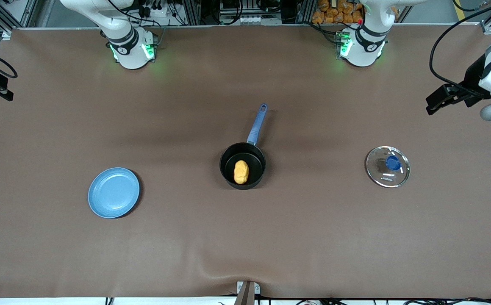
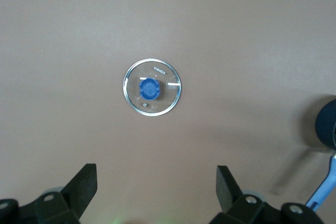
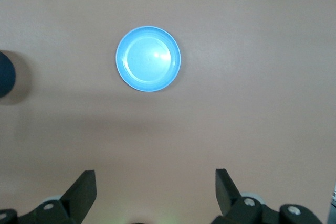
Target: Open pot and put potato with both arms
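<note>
Pot: small round black saucepan with blue handle, mid-table, uncovered.
Potato: oval yellow-orange lump lying inside the saucepan.
Lid: clear glass, blue knob, well apart from the saucepan toward the left arm's end.
Plate: flat light-blue, bare, toward the right arm's end.
Left gripper: high over the lid, jaws released, holding nothing.
Right gripper: high over the plate, jaws released, holding nothing.
Judgement: task appears complete; best practice is keeping both arms raised, away from the saucepan.

Pot: small, round, black, uncovered, upright near mid-desk; long blue handle points toward the desk edge where the arm bases stand. Potato: oval, yellow-orange, smooth, lying inside the pot on its bottom.
</note>
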Motion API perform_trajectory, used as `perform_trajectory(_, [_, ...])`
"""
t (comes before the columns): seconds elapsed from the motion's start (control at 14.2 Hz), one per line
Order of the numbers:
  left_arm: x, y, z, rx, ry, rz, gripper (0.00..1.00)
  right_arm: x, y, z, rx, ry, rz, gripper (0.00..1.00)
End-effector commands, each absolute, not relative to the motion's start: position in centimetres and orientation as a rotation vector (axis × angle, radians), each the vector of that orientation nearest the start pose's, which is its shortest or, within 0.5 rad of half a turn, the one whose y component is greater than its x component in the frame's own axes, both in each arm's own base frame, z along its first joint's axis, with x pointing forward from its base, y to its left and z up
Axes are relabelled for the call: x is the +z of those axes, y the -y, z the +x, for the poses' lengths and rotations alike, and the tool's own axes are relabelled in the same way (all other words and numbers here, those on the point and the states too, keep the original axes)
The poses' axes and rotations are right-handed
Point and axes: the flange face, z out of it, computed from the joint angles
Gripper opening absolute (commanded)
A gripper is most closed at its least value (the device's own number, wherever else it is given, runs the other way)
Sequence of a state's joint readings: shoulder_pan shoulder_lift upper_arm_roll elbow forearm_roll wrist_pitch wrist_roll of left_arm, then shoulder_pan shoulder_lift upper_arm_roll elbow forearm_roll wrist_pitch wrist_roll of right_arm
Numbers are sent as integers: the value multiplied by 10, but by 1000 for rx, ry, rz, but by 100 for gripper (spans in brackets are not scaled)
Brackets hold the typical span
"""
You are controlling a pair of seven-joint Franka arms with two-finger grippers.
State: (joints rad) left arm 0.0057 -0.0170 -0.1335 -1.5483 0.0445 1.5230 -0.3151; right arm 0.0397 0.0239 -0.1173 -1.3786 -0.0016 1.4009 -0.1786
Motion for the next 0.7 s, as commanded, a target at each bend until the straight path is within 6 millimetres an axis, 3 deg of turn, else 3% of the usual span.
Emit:
perform_trajectory(0.0, [646, 67, 535, 7, 265, -3105, 100, 671, 60, 522, -70, 108, -3093, 100])
perform_trajectory(0.14, [650, 57, 534, -1, 262, -3103, 100, 664, 60, 528, -79, 111, -3099, 100])
perform_trajectory(0.35, [658, 54, 532, -17, 244, -3097, 100, 669, 49, 545, -281, 141, -3109, 100])
perform_trajectory(0.49, [655, 54, 532, 9, 237, -3096, 100, 657, 48, 551, -326, 132, -3089, 100])
perform_trajectory(0.63, [653, 52, 532, 26, 196, -3112, 100, 662, 40, 544, -310, 155, -3085, 100])
